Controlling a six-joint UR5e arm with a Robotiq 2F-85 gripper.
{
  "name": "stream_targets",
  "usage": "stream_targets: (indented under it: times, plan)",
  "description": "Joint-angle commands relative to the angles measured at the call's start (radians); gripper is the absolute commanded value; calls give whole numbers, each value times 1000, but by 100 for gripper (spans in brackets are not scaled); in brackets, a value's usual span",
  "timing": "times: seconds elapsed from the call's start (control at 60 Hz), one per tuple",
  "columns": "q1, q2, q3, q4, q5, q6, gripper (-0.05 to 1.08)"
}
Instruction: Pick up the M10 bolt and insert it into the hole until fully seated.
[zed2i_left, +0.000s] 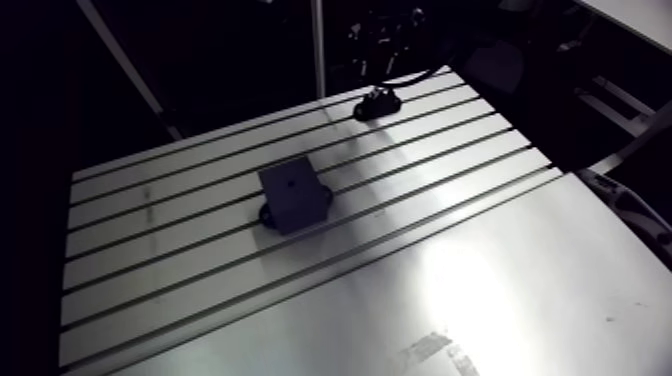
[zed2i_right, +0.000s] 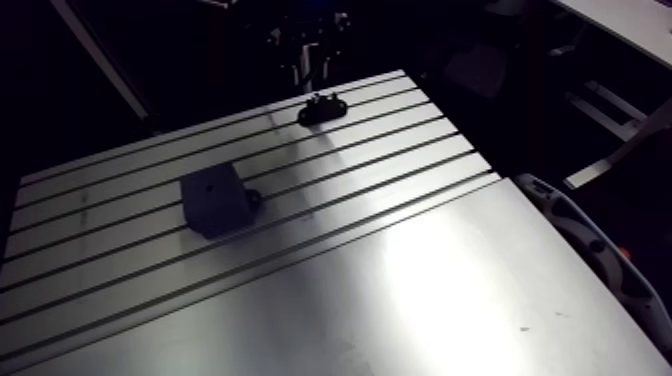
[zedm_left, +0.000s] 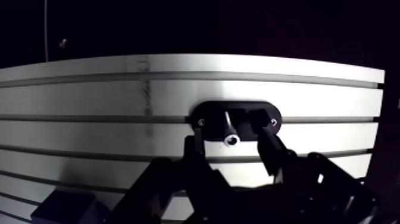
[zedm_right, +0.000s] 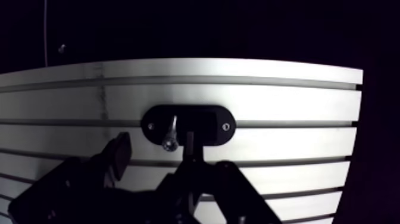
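The M10 bolt (zedm_left: 228, 127) is silvery and stands upright in a black oval holder (zedm_left: 208, 113) near the table's far edge, its socket head toward the gripper. My gripper (zedm_left: 231, 136) hangs just over it and is open, with one finger (zedm_left: 195, 149) on each side of the bolt and a gap left on both sides. The black block (zed2i_left: 292, 192) with a small hole in its top face stands mid-table, well away from the holder (zed2i_left: 377, 103). In the arm view the gripper itself is lost in the dark above the holder.
The slotted aluminium table (zed2i_left: 200, 260) runs under everything, with a smooth plate (zed2i_left: 480, 290) adjoining at the near side. The table's far edge lies just beyond the holder. A corner of the block (zedm_left: 64, 206) shows behind the gripper's side.
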Motion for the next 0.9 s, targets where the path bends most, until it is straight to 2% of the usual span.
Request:
stream_targets:
  times: [0.017,0.133,0.167,0.9]
  plan:
    - [-3,0,10,0,0,2,45]
    - [-3,0,18,-2,-1,3,46]
    - [-3,0,23,-2,-7,13,47]
    - [-3,12,23,-22,-15,19,49]
